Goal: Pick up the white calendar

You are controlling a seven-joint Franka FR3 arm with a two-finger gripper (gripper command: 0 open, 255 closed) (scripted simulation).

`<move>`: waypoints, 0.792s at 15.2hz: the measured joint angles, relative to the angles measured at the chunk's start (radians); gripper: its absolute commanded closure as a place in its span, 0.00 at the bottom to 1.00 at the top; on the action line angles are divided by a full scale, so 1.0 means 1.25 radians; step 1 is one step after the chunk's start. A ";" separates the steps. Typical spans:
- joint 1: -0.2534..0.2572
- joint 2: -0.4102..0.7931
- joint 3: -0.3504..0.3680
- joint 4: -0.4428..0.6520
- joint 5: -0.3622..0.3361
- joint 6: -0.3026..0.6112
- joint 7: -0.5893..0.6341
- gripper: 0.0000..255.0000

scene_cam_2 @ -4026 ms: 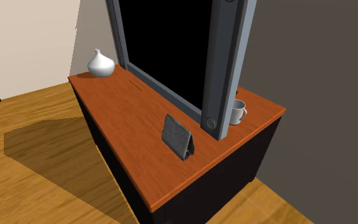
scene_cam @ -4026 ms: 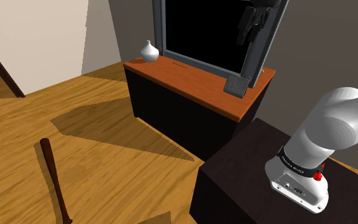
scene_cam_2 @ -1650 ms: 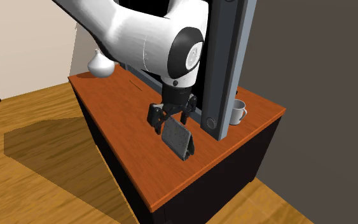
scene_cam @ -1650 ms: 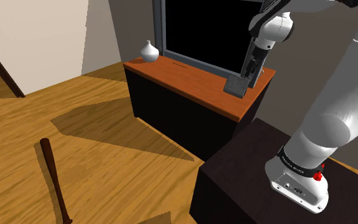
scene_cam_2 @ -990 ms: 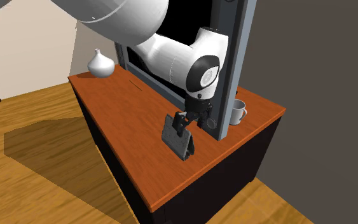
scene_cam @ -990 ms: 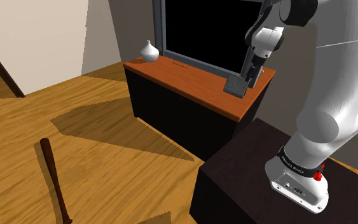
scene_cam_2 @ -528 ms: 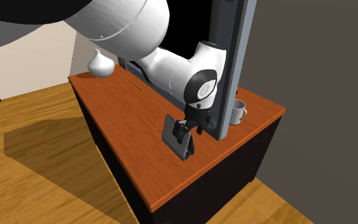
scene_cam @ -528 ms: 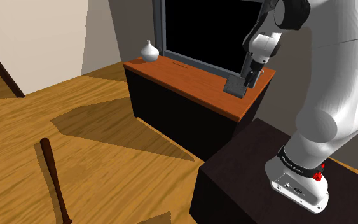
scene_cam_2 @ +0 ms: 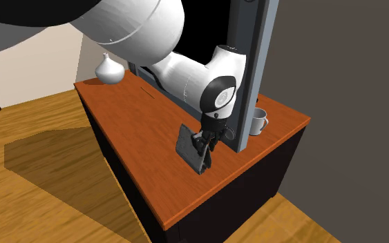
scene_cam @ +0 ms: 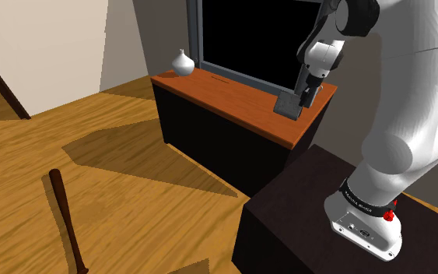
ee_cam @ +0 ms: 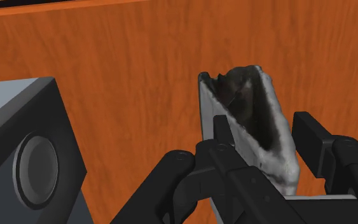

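The calendar (scene_cam: 287, 106) is a small grey tent-shaped stand, upright near the right end of the orange-brown cabinet top (scene_cam: 233, 97) in the shoulder view. It stands just in front of the screen's grey frame (scene_cam_2: 244, 69). My black gripper (scene_cam: 300, 97) comes down on the calendar from above. In the second exterior view the gripper (scene_cam_2: 202, 143) sits at the top edge of the calendar (scene_cam_2: 187, 146). The wrist view looks down into the open end of the calendar (ee_cam: 254, 118), with the gripper (ee_cam: 263, 127) shut on it, one finger on each side.
A white vase (scene_cam_2: 109, 69) stands at the cabinet's far end and a white mug (scene_cam_2: 258, 122) sits behind the screen frame. The frame's corner (ee_cam: 31, 159) is close beside the gripper. A dark bat (scene_cam: 68, 222) lies on the wood floor. My stand (scene_cam: 303, 226) is beside the cabinet.
The fingers stood apart over the calendar a second ago and have now closed on it. The arm itself has barely moved in the last half second.
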 measured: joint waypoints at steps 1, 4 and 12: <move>0.000 0.000 0.000 0.000 0.000 0.000 0.000 1.00; 0.004 -0.007 -0.004 0.001 -0.007 -0.008 0.006 1.00; 0.026 -0.067 -0.036 0.004 -0.056 -0.059 0.041 1.00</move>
